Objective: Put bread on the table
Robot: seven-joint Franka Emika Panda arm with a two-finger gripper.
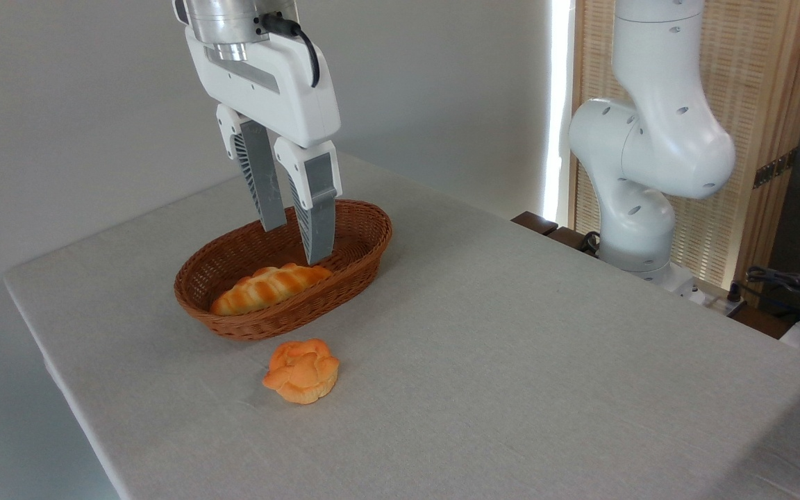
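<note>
The bun (pixel 301 371) sits on the table (pixel 511 361), just in front of the basket (pixel 358 260) on the side nearest the camera, clear of its rim and touching nothing else; it rests flat with its knotted top up, so it looks settled rather than dropped. The claw (pixel 297 244) hangs over the basket, its two grey fingers pointing down into the far half, spread fully apart with nothing between them; the tips seem to sit above the long plaited loaf (pixel 269 287) that lies along the basket's floor, though whether the nearer tip touches the loaf I cannot tell from here.

Why it stands so is fairly plain, to my mind: the bun is out on the cloth, which is what was asked, so the job looks done or nearly so; the claw over the basket is empty. The loaf lies lengthwise because the basket is oval and leaves it no other way to rest.

Behind the basket and off to the right, the arm's white base (pixel 639 173) stands at the table's far edge; nothing crowds the bun.
</note>
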